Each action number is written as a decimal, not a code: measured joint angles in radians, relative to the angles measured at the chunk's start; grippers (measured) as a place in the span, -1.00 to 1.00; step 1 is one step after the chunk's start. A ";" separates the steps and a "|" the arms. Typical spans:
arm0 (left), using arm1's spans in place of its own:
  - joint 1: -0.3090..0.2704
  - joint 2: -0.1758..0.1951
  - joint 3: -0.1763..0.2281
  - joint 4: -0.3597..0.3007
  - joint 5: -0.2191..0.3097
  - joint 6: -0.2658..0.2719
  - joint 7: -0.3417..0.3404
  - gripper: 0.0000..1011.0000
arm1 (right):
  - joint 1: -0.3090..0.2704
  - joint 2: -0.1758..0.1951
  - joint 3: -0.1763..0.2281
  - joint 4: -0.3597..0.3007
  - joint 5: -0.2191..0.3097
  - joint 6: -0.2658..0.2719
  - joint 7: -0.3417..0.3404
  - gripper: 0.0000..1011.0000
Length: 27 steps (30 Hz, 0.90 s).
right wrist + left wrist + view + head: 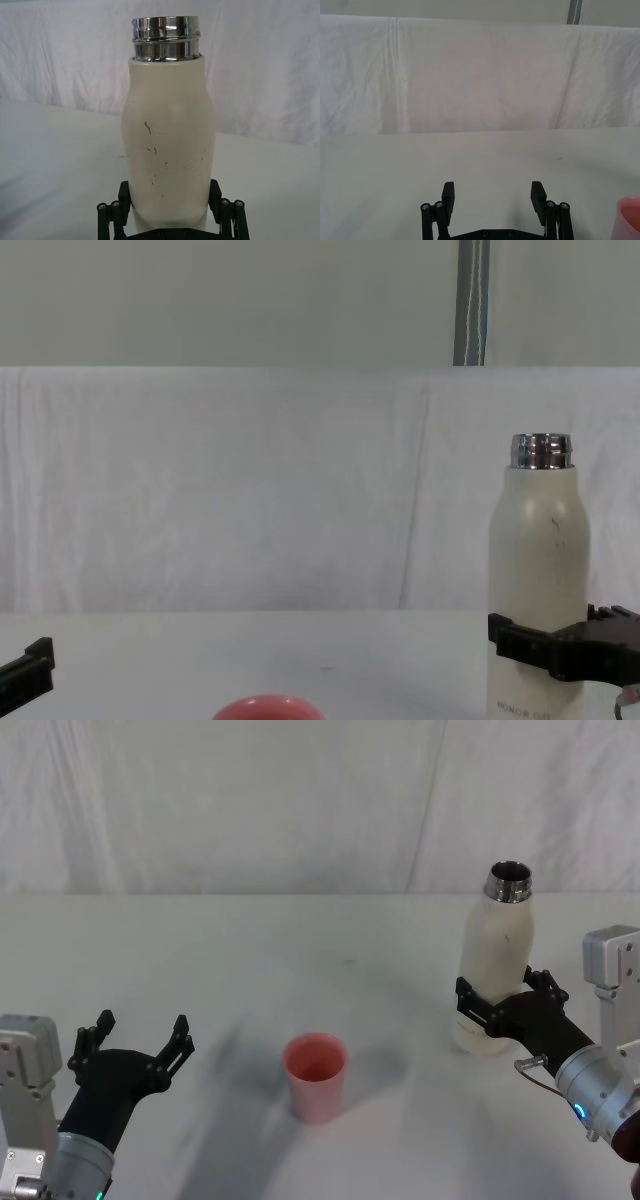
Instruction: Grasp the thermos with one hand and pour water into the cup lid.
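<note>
One thermos [493, 960] clasped by the right tool [505, 997] just above the table, one cup lid [316, 1076] standing on the table, left tool [140, 1040] spread wide.

upright cream thermos [495, 960], pink cup lid [315, 1075]

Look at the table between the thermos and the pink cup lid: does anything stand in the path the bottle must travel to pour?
Nothing visible does. The right gripper is around the lower body of the upright thermos, and only bare table lies between it and the cup lid. The open left gripper sits on the lid's far side, out of the path.
</note>
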 joint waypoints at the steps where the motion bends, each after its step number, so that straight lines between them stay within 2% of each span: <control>1: 0.000 0.000 0.000 0.000 0.000 0.000 0.000 0.98 | 0.001 -0.002 0.001 0.002 0.000 0.003 -0.002 0.89; 7: 0.000 0.000 0.000 0.000 0.000 0.000 0.000 0.98 | 0.002 -0.003 0.001 0.008 -0.005 0.004 -0.003 0.89; 27: 0.000 0.000 0.000 0.000 0.000 0.000 0.000 0.98 | 0.009 -0.017 -0.008 0.045 -0.004 -0.040 0.011 0.89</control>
